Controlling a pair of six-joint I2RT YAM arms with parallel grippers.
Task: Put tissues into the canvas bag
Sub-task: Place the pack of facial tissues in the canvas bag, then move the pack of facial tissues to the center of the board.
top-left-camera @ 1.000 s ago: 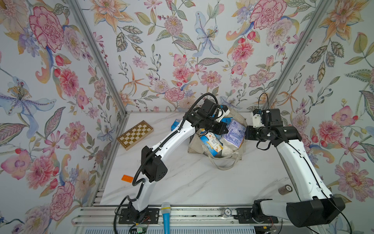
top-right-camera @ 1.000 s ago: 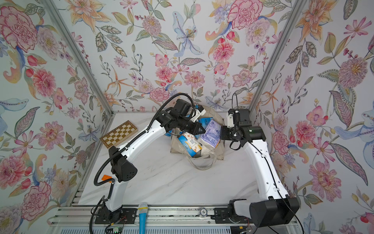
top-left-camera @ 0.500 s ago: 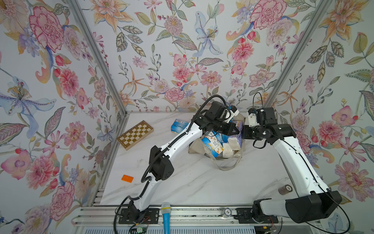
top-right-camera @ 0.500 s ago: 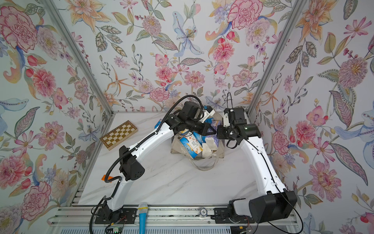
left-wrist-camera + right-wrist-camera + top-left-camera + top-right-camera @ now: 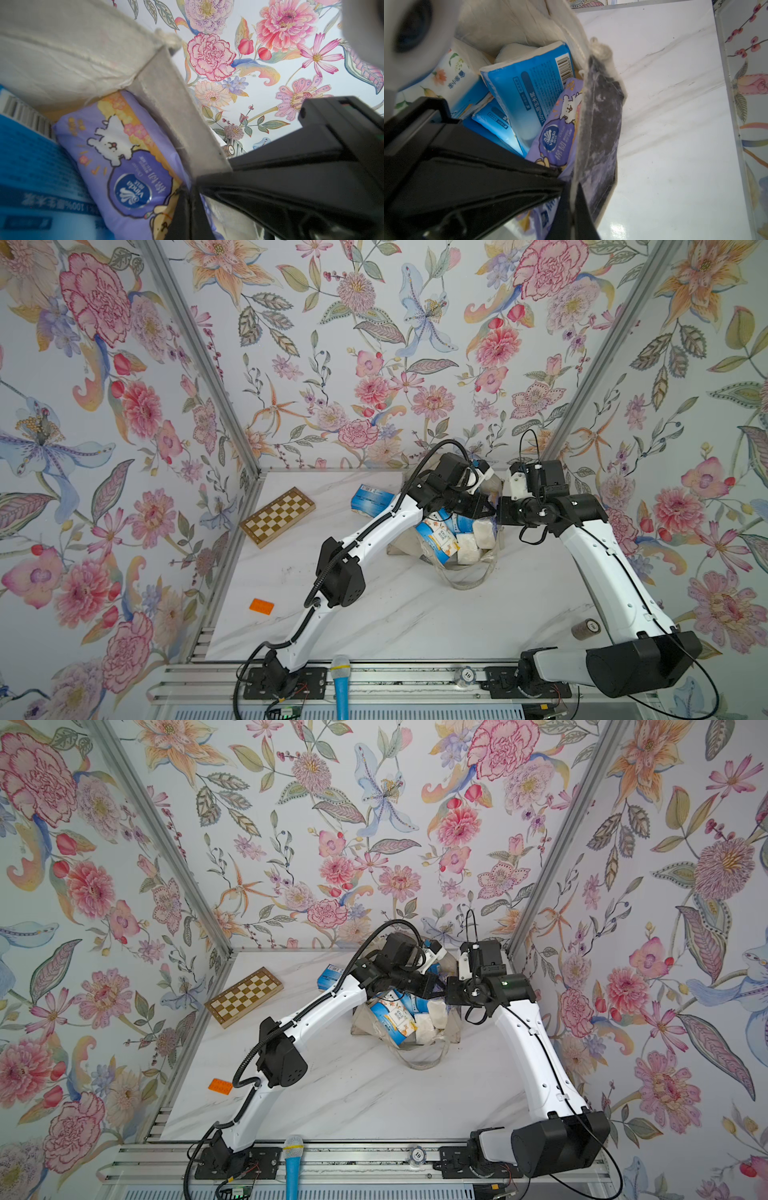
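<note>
The left end effector (image 5: 485,507) is shut against the lavender pack inside the canvas bag (image 5: 401,548). In its wrist view we see a strip of cloth beside the closed tips, with the lavender pack (image 5: 128,166) lying against them just inside the bag. Sweeping from the left of the tabletop (image 5: 415,622), we meet a wooden chessboard (image 5: 277,516) near the left wall and an orange tag (image 5: 262,606) nearer the front. Next comes one blue pack (image 5: 369,499) lying outside the bag, just beside its left flank and partly hidden by the arm. The bag slumps toward the back right, mouth open, one handle loop (image 5: 465,581) spilling forward onto the marble. Inside it we make out a cartoon-printed pack (image 5: 438,537), a white pack (image 5: 484,531) and more blue ones (image 5: 527,91). The right end effector (image 5: 500,510) is clamped tight on the bag's rim, nearly tip to tip with the left. In its wrist view the cloth edge beside the dark grey print (image 5: 602,124) passes between its jaws. Farthest right, a small brown cylinder (image 5: 585,628) stands by the right arm.
</note>
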